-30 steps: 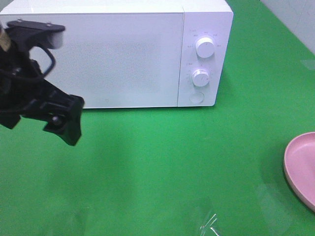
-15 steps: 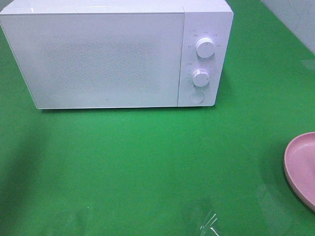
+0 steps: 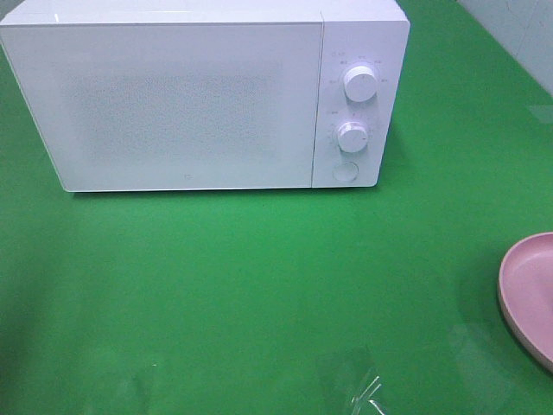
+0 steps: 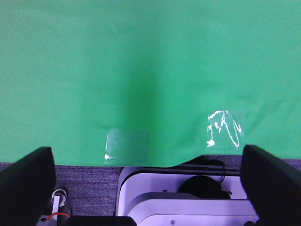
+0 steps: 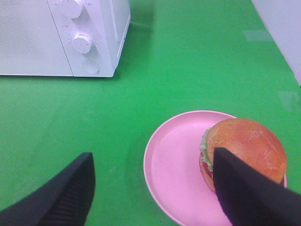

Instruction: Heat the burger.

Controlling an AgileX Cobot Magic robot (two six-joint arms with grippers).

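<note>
- Pink plate, at your near right, carries the burger; right gripper spread above it.
- White microwave, door shut; dial markings unreadable.
- Left gripper spread, empty.

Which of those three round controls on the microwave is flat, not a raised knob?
The lowest white round button, flush beneath the two protruding white dials.
</note>
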